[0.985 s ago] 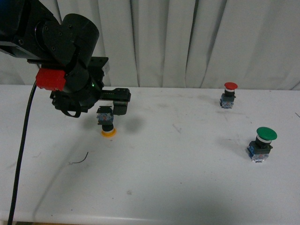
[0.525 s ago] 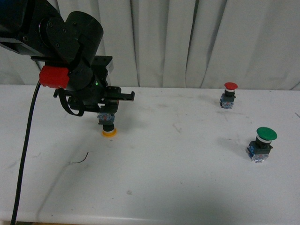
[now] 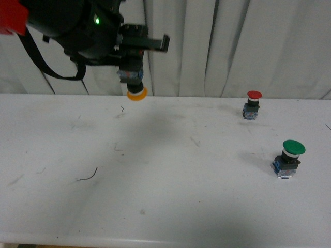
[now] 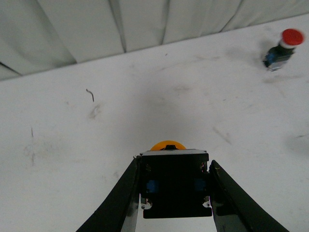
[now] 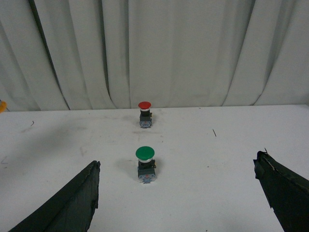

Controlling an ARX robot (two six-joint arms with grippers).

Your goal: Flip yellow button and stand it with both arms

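In the upper left of the front view, the left arm (image 3: 67,26) reaches in front of the pale curtain (image 3: 232,46). Its left gripper (image 3: 133,61) is clamped on the yellow button (image 3: 136,93). The button hangs upside down, with the orange-yellow cap pointing down and the black-and-blue contact block up between the fingers. It is held in the air, clear of the white table (image 3: 181,196), and a soft shadow lies on the surface below it.

The left wrist view shows the same grasp from above. The left gripper (image 4: 174,164) has one black finger pressed against each side of the yellow button (image 4: 174,191). The rim of the cap peeks out past the block's far edge, with the table well beneath it.

The red button (image 3: 253,105) stands upright at the right of the front view, near the table's far edge. The green button (image 3: 289,157) stands upright lower in the frame and further right, well apart from the red one. A thin dark scrap (image 3: 88,175) lies on the table at lower left.

In the right wrist view, the right gripper (image 5: 177,164) is spread wide and grips nothing. Its fingers (image 5: 72,203) sit at the lower corners of the frame. The green button (image 5: 145,164) and the red button (image 5: 145,113) appear between them, further off on the table.
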